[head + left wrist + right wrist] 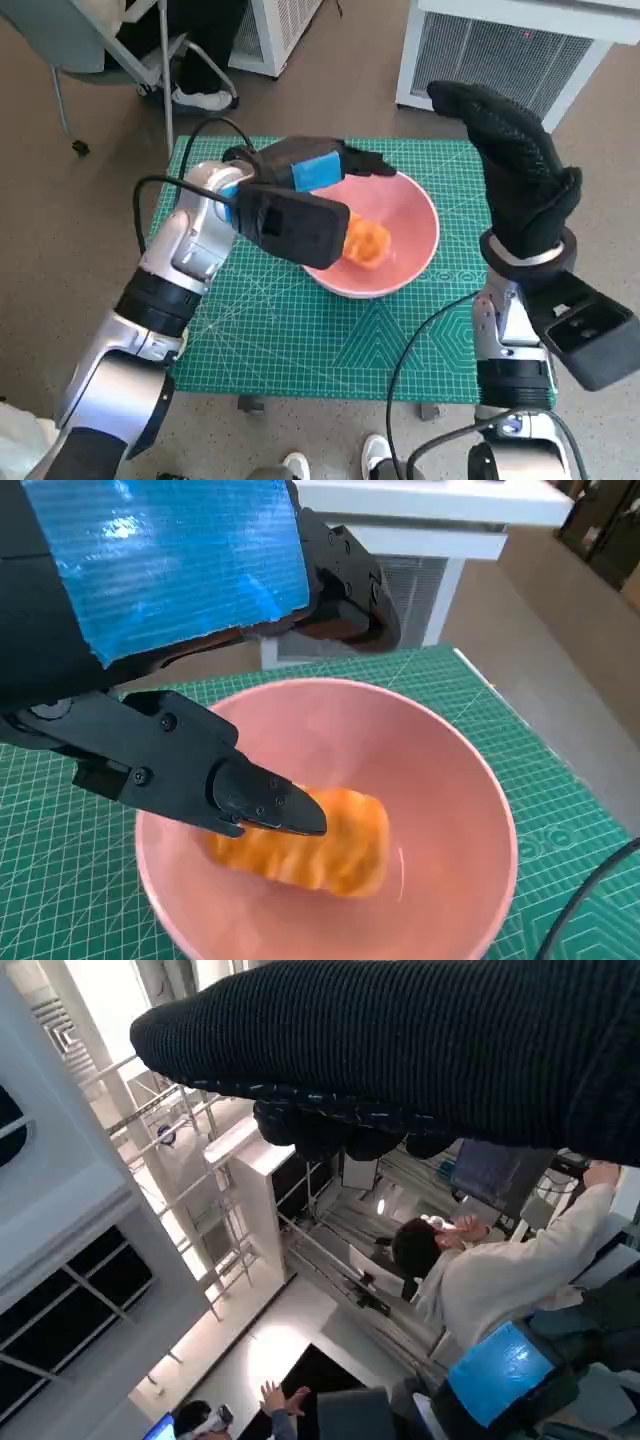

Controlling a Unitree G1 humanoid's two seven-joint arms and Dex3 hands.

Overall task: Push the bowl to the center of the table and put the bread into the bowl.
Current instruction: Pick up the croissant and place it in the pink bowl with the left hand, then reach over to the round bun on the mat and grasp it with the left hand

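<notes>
Your left hand (318, 170) hangs right over the pink bowl (420, 215), and the bread (365, 242) lies inside it, on the bowl's floor, just below your fingers (262, 801). In the left wrist view the orange piece stretches its long axis across the bowl, one black fingertip in front of its near end; whether that tip touches the bread, I cannot tell. The fingers look spread, one above the far rim, one low, and nothing sits between them, so call that hand empty and apart. The bowl rests about mid-bench on the green mat (300, 340). Your right hand (520, 175) is raised high beside the bench, well clear, gloved fingers loosely extended, holding nothing. Left is the nearer hand by far.
</notes>
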